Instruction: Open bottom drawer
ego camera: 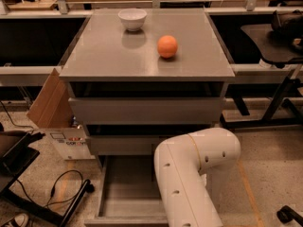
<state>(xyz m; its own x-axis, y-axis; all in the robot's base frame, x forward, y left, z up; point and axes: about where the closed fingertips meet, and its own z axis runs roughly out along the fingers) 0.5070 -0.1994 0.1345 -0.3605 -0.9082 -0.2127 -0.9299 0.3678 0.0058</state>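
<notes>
The grey cabinet [147,60] stands mid-view. A white robot arm [189,174] bends low in front of its lower right. The bottom drawer [125,190] is pulled well out, its shallow interior showing left of the arm. The end effector is hidden by the arm, so whether it is clenched or released cannot be told. A white bowl [132,19] and an orange [167,46] sit apart on the cabinet top.
</notes>
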